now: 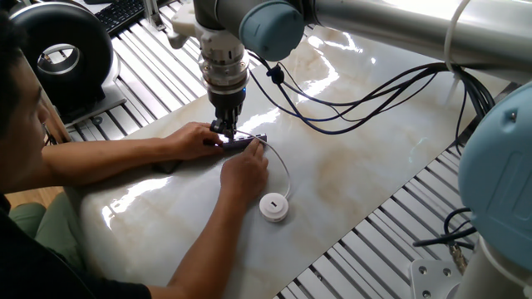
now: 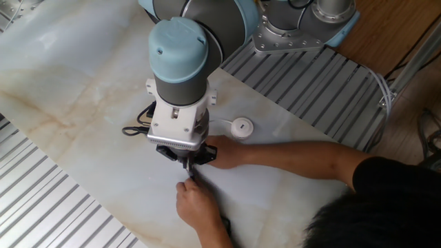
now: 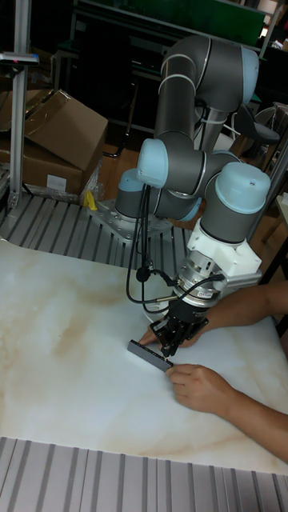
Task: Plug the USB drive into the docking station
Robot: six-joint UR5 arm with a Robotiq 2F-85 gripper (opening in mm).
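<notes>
My fingers (image 3: 170,349) pinch the small plug, docking station (image 3: 150,355) just below; I should push straight along its port, not twisting.

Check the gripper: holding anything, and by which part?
Cannot tell for sure. The gripper sits right over the docking station, its fingertips at the bar's end near the person's hand, but no view shows whether they clamp the bar or a plug.
</notes>
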